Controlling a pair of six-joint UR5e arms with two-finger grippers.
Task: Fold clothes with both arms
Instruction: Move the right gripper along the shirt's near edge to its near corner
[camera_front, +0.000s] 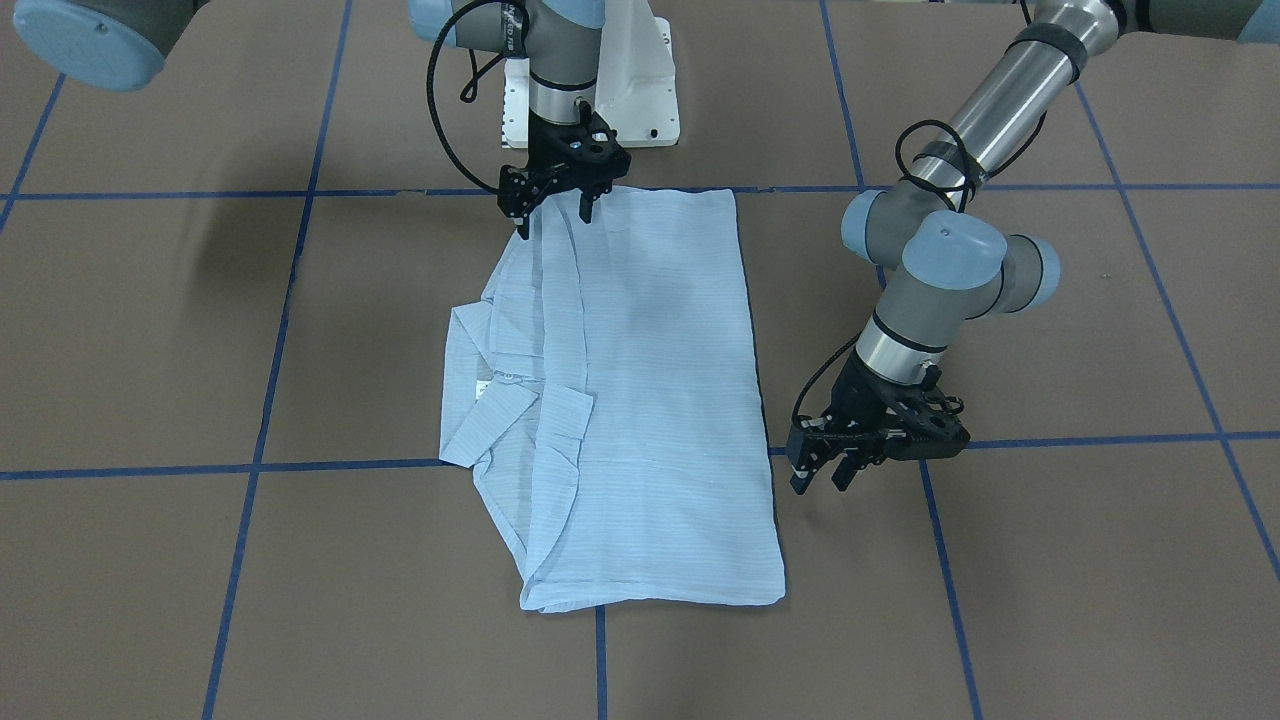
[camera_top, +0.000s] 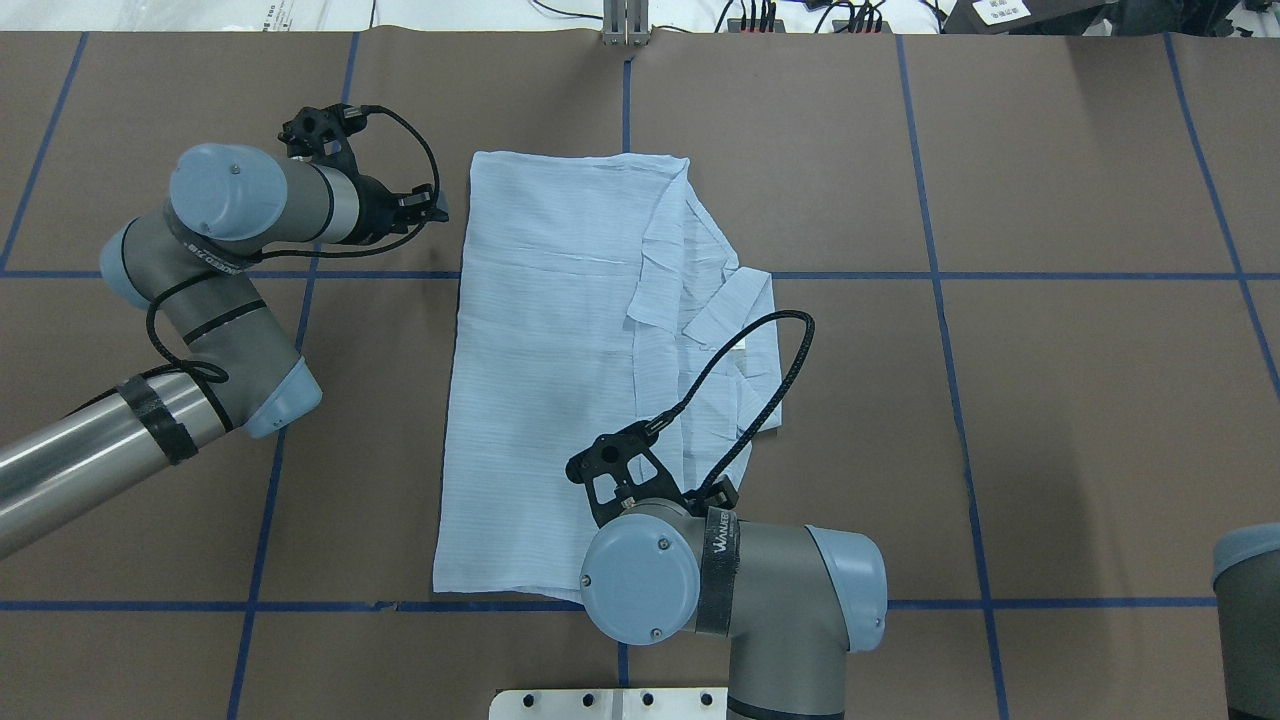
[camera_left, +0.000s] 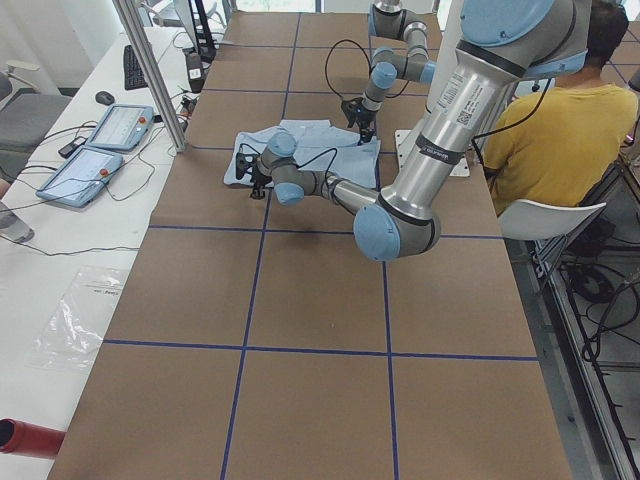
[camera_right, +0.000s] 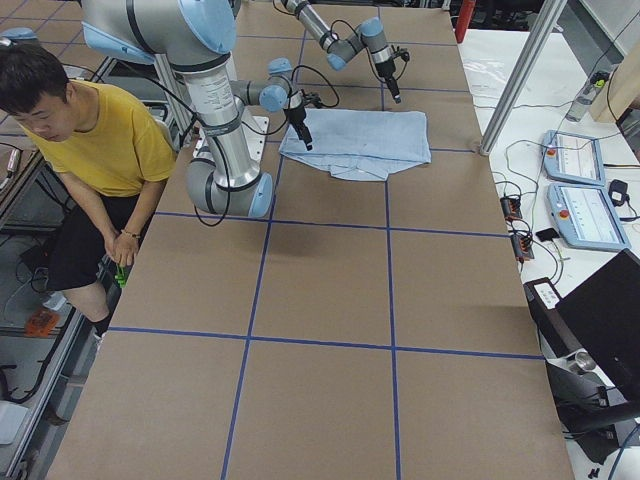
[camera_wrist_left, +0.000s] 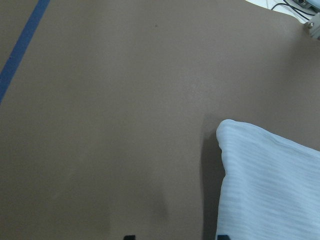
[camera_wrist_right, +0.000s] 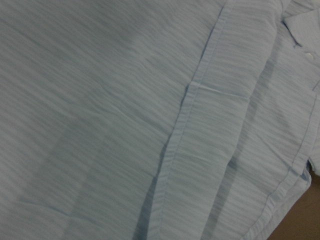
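While folding shirt (camera_front: 650, 400), half folded at middle of desk (camera_front: 1050, 600), had left end effector (camera_front: 818, 487) released beside its edge, right end effector (camera_front: 555, 225) released over side edge nearest robot. Was best to pinch low, lift together.

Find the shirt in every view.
Front-facing: shirt centre, collar left.
Overhead: shirt centre, collar right.
Exterior left: shirt upper centre, far.
Exterior right: shirt upper centre, far.
Left wrist: shirt corner, lower right.
Right wrist: shirt fills the frame.
Landmark: white pedestal base by the shirt's robot-side edge, in all four exterior views.
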